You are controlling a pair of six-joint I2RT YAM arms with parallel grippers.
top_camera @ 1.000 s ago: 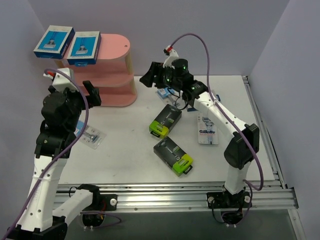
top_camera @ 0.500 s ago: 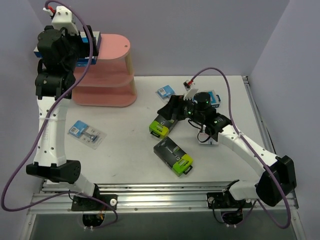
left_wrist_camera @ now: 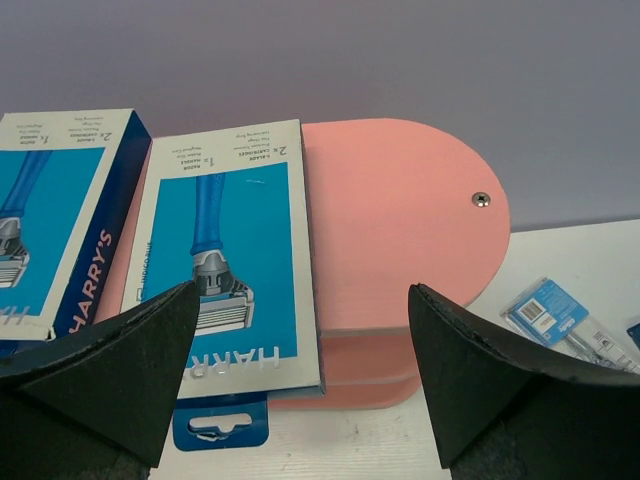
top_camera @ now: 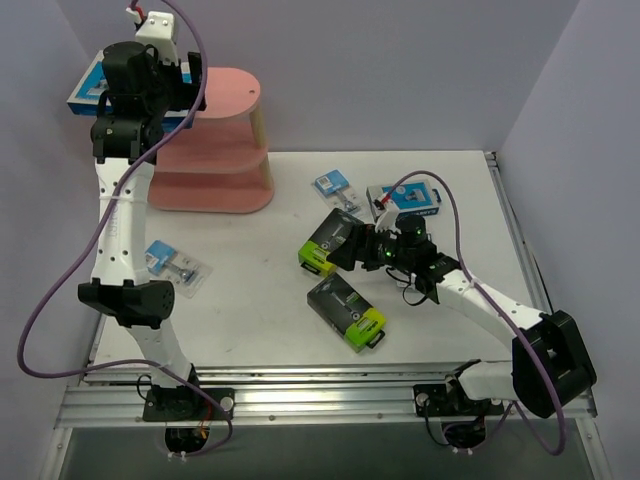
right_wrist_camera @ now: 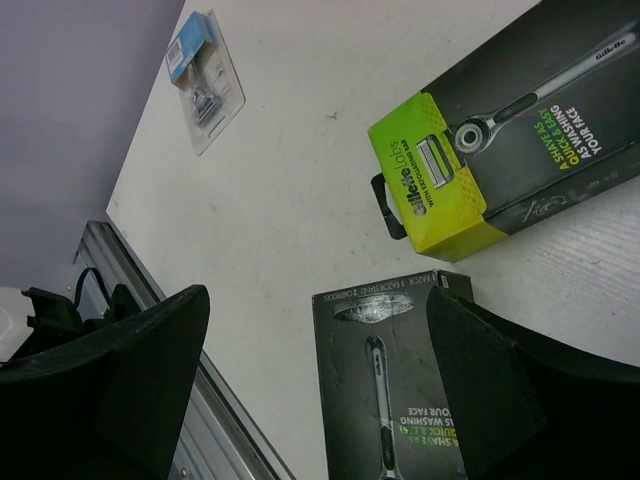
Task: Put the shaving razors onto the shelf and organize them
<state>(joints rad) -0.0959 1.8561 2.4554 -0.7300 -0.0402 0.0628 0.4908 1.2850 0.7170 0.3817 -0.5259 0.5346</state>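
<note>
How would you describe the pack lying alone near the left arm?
Start at the pink shelf at far left and come toward the near edge. On the white table lies a small clear blister pack with a blue card, the only pack on that side.

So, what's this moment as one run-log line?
left claw: open above pink shelf, two Harry's boxes on top | right claw: open over black Gillette boxes on table

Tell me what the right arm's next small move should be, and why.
Probably lower the right gripper onto the near black box and close on it. The fingers stand open with nothing between them, that box's dark end lies right below them in the wrist view, and it sits on the table, not yet on the shelf.
</note>
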